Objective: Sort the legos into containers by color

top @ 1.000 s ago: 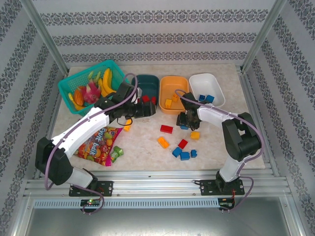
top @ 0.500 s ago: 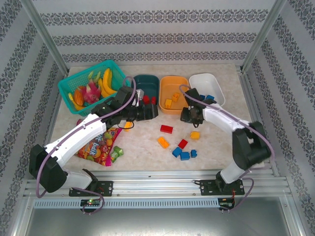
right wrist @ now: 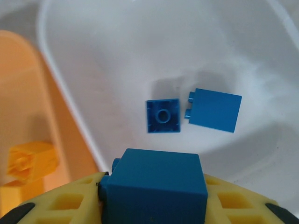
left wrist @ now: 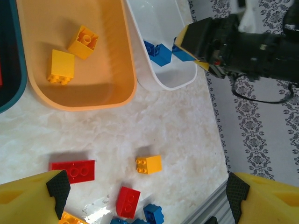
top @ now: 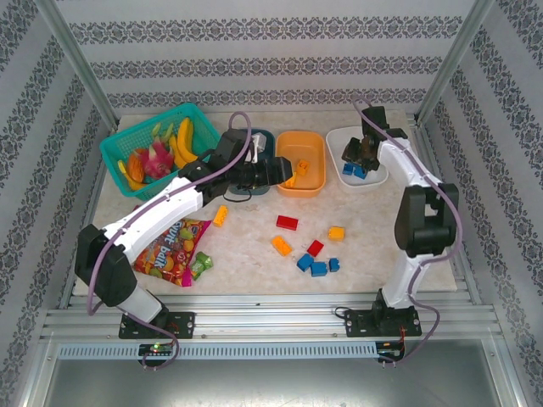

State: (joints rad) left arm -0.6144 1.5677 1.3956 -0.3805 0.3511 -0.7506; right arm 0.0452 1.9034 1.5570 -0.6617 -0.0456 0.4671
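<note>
The left arm point(top: 161, 212) and the right arm point(top: 403, 165) each have white shells on the long links and black joint housings between them. A mauve cable point(top: 240, 114) trails back from behind each end effector to a black base plate. The left end effector point(left wrist: 145, 189) has broad yellow fingers point(left wrist: 23, 200) tipped with black ribbed pads point(left wrist: 58, 186), while the right end effector point(right wrist: 154, 196) has yellow fingers point(right wrist: 65, 203) moulded with square pockets, and just behind them a black wrist body point(left wrist: 243, 44).

Teal mesh basket point(top: 146, 127) w/ toy fruit point(top: 157, 161) far left; candy bag point(top: 170, 246) nearer, left side.
</note>
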